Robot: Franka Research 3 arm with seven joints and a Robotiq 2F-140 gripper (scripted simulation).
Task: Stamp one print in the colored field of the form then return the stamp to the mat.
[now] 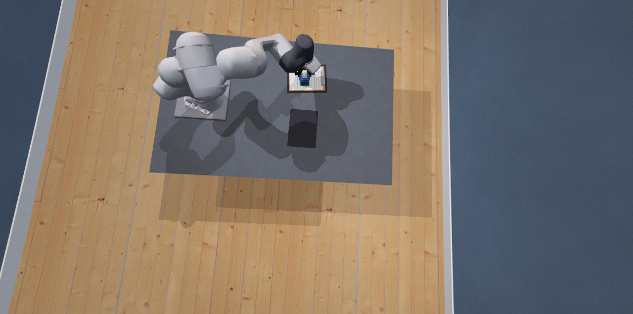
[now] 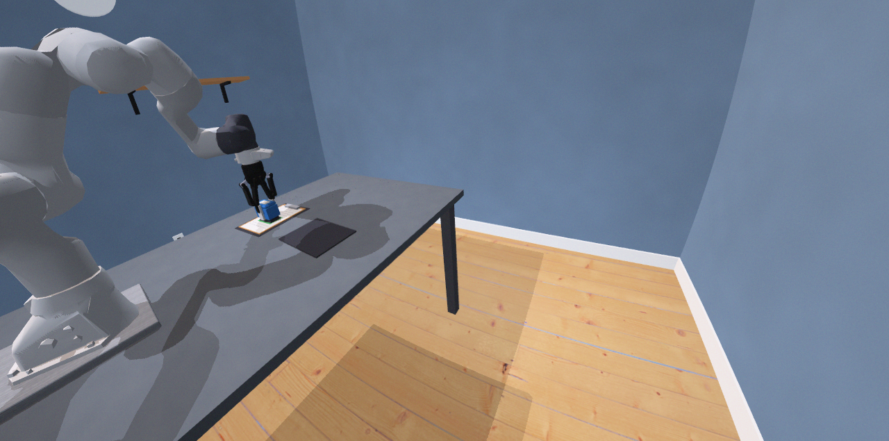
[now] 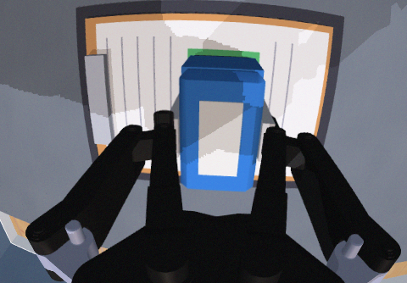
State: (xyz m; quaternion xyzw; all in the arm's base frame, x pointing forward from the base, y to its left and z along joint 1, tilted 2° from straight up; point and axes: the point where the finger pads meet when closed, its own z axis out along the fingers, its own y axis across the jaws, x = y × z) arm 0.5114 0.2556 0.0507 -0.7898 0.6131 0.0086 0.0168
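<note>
The blue stamp [image 3: 220, 125] with a pale label on top stands over the white form [image 3: 209, 91], which lies on an orange-edged clipboard. It covers most of the green field [image 3: 223, 52]; only a strip of green shows at its far side. My gripper [image 3: 220, 106] is shut on the stamp, one black finger on each long side. In the overhead view the stamp [image 1: 304, 76] sits on the form [image 1: 309, 80] under my wrist. In the side view the stamp [image 2: 268, 209] rests low on the form [image 2: 273, 223]. The dark mat [image 1: 302, 128] lies empty nearer the table's front; it also shows in the side view [image 2: 317, 236].
The arm's base plate [image 1: 201, 107] stands at the left of the grey table [image 1: 274, 112]. A grey clip [image 3: 97, 97] runs along the clipboard's right side. A wall shelf [image 2: 180, 85] hangs behind the arm. The table's far leg [image 2: 449, 258] stands over the wooden floor.
</note>
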